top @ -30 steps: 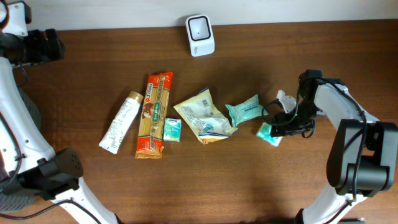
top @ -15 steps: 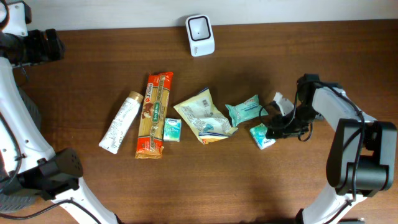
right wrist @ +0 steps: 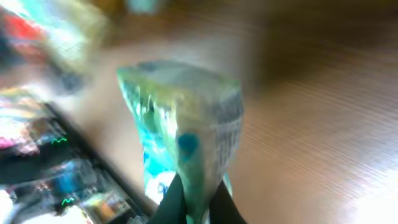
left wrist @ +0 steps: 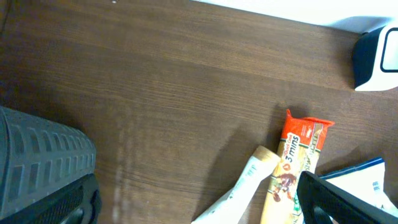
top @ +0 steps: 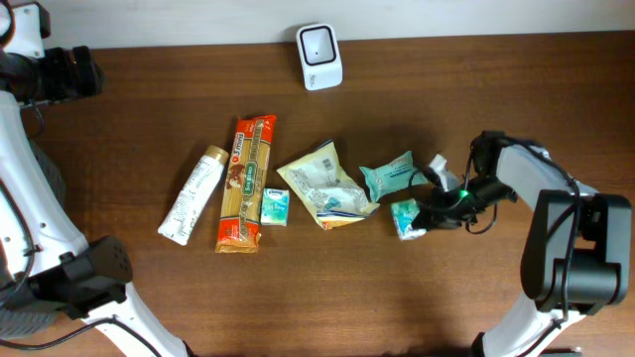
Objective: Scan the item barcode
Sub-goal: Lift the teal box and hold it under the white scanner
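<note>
At table [top: 298, 297], right pincer [top: 429, 211] clamps teal packet [top: 404, 218]; left pincer [left wrist: 196, 190] gapes; wrapper [left wrist: 295, 163]: "3 mins".

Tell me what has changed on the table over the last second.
The right gripper shut on the small teal packet and moved it leftward, closer to the yellow bag. The tube, pasta pack, scanner and the open left gripper stayed where they were.
</note>
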Controlling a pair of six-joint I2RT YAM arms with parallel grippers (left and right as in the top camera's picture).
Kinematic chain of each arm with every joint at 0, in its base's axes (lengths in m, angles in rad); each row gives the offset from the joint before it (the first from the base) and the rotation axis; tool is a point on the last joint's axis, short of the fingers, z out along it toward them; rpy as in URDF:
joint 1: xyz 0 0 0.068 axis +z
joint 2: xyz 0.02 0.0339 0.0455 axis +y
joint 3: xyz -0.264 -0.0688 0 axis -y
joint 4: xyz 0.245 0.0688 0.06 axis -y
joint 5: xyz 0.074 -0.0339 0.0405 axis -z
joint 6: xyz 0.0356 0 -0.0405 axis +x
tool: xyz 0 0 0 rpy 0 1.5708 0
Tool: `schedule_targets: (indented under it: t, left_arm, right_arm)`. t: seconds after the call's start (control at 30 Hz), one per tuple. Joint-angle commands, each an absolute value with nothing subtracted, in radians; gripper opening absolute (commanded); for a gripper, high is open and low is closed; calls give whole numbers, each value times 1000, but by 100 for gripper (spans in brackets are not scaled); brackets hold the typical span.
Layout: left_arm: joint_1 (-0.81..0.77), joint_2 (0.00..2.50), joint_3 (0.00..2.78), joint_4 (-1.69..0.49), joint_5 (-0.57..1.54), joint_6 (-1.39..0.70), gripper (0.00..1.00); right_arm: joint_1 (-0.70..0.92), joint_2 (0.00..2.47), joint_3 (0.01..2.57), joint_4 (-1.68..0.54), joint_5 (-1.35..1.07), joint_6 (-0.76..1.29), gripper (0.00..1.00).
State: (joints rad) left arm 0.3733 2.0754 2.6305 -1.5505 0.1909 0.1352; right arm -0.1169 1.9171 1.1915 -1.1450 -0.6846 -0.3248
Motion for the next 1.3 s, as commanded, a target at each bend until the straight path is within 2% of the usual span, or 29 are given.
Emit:
schedule_targets:
  t: [0.0,0.1,0.17,0.27,0.37,0.5,0.57,0.63,0.7,0.87,0.93,1.0,1.03,1.17,1.27]
  left_arm:
    - [375,2048,2641,-1551,202,148,99]
    - [375,2048,2641,-1551,202,148,99]
    - [375,2048,2641,-1551,202,148,99]
    - [375,2048,2641,-1551,202,148,99]
    - [375,2048,2641,-1551,202,148,99]
    - [375,2048,2641,-1551,202,148,99]
    - [375,2048,2641,-1551,202,148,99]
    - [375,2048,2641,-1551,202,148,99]
    - [375,2048,2641,-1551,202,148,99]
    - [375,2048,2641,-1551,202,148,99]
    - [375,2048,2641,-1551,202,148,99]
    - [375,2048,2641,-1551,202,148,99]
    - [375,2048,2641,-1551,202,148,99]
    - [375,2048,2641,-1550,202,148,99]
    - [375,2048,2641,-1550,202,148,99]
  right_arm:
    - [-109,1846,1396,-1227,-966,-317,4]
    - [-90,1840,1583,-1249,-1261,-306,4]
    - [-77,1840,1650,-1234,-1372,-305,4]
    - [-65,1840,1721,-1115,-1552,-199,4]
    - [-51,1840,1753,-1000,-1552,-49,4]
    - [2,1840,1766,-638,-1552,305,4]
    - [54,1840,1766,-291,-1552,566,4]
    - [80,1841,1766,-73,-1546,693,4]
    - [100,1841,1766,20,-1479,741,4]
    - [157,1864,1766,-11,-1356,712,4]
    - [183,1872,1766,-194,-1238,576,4]
    - [237,1872,1766,-487,-927,382,4]
    - [289,1872,1766,-623,-668,309,4]
    - [380,1872,1864,-795,-285,233,4]
    - [423,1908,2087,-921,25,134,4]
